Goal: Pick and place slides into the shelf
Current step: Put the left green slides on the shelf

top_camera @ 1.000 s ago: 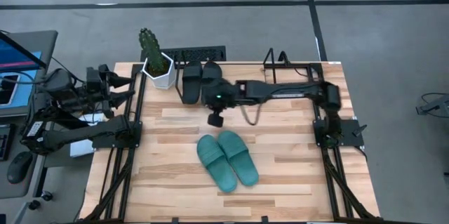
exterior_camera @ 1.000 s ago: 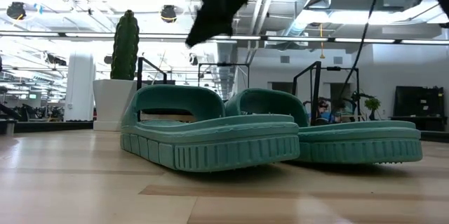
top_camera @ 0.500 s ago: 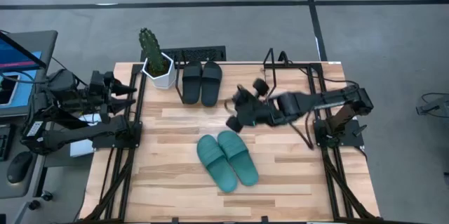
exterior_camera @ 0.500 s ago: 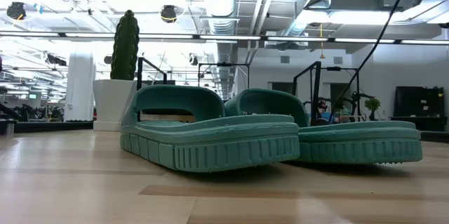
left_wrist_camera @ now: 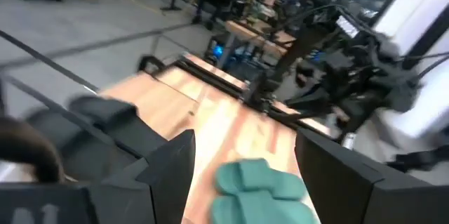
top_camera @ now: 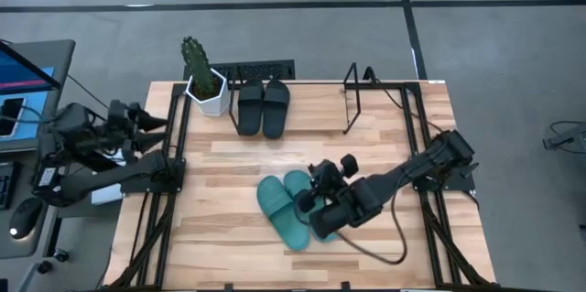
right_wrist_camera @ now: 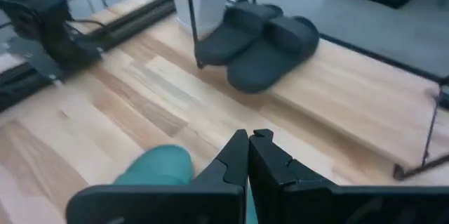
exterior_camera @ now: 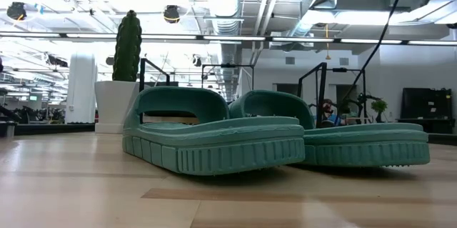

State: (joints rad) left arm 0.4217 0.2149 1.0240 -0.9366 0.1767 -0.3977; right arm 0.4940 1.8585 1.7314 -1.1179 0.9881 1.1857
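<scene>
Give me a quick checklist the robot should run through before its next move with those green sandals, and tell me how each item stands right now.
1. Black slides already at the shelf: ok, the pair sits side by side at the table's far edge by the rack.
2. Teal slides within reach: ok, both lie together mid-table, soles down.
3. Right gripper in position: ok, it hangs over the teal pair.
4. Right gripper ready to grasp: not ok, its fingers are pressed together and must open first.
5. Left gripper out of the way: ok, it waits at the table's left edge, open.
6. Cactus pot clear of the path: cannot tell; it stands right beside the black slides.
</scene>
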